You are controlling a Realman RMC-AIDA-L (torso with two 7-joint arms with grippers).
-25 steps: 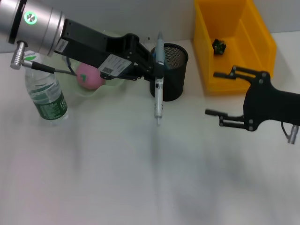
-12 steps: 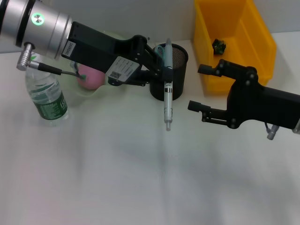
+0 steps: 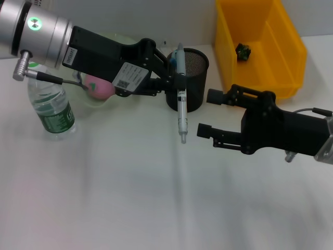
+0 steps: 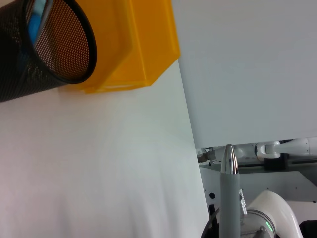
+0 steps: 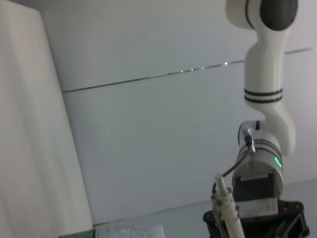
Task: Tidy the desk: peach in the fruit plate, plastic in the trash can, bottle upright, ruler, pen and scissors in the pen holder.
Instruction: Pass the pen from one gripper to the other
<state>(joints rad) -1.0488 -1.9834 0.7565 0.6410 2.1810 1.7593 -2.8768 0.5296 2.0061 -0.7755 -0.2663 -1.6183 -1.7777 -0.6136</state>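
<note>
From the head camera I see my left gripper [image 3: 174, 78] clenched on the pen [image 3: 180, 99], which is held roughly level in the air just in front of the pen holder [image 3: 191, 83], the whole of it higher than the holder's rim. The pen holder stands upright at the far middle of the desk, with something blue inside it in the left wrist camera. My right gripper [image 3: 207, 112] sits just right of the pen, its 2 fingers spread apart and holding nothing, pointing left toward the pen without touching it. The trash can [image 3: 260, 47] is at the far right, just beyond my right arm, with a small dark scrap on its floor. The peach [image 3: 99, 86] lies in the fruit plate [image 3: 112, 99] at the far left, partly hidden behind my left arm. The bottle [image 3: 49, 107] stands upright near the left edge, just left of the plate
</note>
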